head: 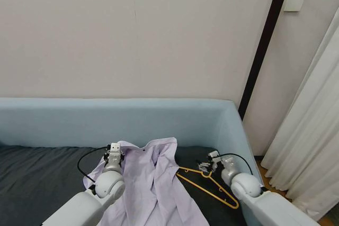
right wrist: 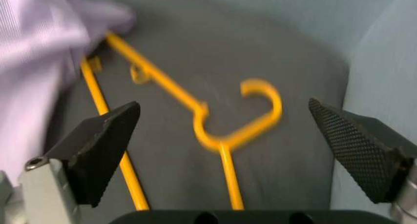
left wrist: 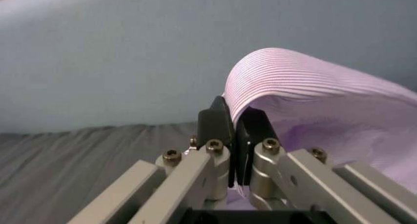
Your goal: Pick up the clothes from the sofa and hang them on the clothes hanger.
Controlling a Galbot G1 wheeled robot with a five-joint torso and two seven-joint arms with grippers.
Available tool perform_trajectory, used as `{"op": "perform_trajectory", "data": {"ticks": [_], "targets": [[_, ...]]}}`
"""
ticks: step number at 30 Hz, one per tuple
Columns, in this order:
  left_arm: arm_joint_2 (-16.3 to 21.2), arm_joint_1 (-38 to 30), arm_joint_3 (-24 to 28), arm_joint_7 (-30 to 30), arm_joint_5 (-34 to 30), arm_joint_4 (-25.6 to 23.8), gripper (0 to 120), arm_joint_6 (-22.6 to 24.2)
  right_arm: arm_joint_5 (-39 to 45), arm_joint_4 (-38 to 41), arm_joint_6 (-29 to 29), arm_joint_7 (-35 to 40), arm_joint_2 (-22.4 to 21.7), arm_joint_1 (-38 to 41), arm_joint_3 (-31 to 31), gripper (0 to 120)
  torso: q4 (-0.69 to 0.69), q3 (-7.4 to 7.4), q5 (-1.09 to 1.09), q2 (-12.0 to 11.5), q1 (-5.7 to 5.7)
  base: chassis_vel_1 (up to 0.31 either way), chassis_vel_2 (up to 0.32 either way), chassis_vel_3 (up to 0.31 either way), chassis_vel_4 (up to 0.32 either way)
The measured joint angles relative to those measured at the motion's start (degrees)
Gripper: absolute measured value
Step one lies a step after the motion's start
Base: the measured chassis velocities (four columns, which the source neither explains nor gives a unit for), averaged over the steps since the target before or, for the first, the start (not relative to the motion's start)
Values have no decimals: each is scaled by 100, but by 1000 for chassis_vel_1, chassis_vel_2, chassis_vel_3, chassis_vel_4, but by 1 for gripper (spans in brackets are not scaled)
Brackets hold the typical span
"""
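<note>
the left gripper (left wrist: 236, 119) is closed tight on a fold of the shirt (left wrist: 313, 87), with the lilac striped cloth pinched between its two black pads (left wrist: 215, 121) and arching up out of them. in the head view this gripper (head: 114, 152) sits at about 7 o'clock of the frame, at the shirt's upper left edge, near the sofa (head: 42, 178) back. the shirt (head: 159, 183) lies spread on the dark grey seat at about 6 o'clock, running down toward the robot between the two arms.

the right gripper (right wrist: 223, 109) is spread wide and holds nothing. it hangs over the yellow hanger (right wrist: 207, 129), with the hook lying on the seat between its two fingers (right wrist: 104, 141); whether they touch the wire i cannot tell. in the head view this gripper (head: 206, 165) is at about 5 o'clock, at the hook end of the hanger. the hanger lies flat at 3 o'clock of the shirt, one end tucked under the cloth, near the sofa's pale blue side arm.
</note>
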Motion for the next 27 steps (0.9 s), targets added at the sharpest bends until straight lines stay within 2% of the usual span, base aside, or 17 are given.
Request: {"op": "perform_trajectory", "data": {"ticks": [2,6,11,18,22,23,24,27], "targets": [[10,-28,73,50,41,-31,0,-83,-304,-419,3,-690,-64,-42,141,100,-3,0,-1,0,0,0,0,0,0],[34,-22,129,97,122,-47,0,-137,-701,-771,170,-1170,-78,-87,181,100,-5,0,0,0,0,0,0,0,0],[11,-39,214,130,177,-21,0,-167,-975,-1032,229,-1305,56,-85,187,100,1,0,0,0,0,0,0,0,0],[-64,-282,551,174,194,83,0,-202,-1202,-1551,253,-1280,291,-6,254,99,-3,0,-1,0,0,0,0,0,0],[-112,-456,764,183,190,160,0,-220,-1197,-1821,325,-1279,374,22,386,90,0,0,0,0,0,0,0,0,0],[-132,-499,816,185,187,186,0,-224,-1150,-1894,334,-1281,399,45,412,83,-1,0,-1,0,0,0,0,0,0],[-132,-499,816,185,187,186,0,-224,-1150,-1894,334,-1281,399,45,412,83,-1,0,-1,0,0,0,0,0,0],[-161,-555,870,188,180,250,0,-238,-1114,-2069,336,-1304,479,143,409,70,-2,0,-1,0,0,0,0,0,0]]}}
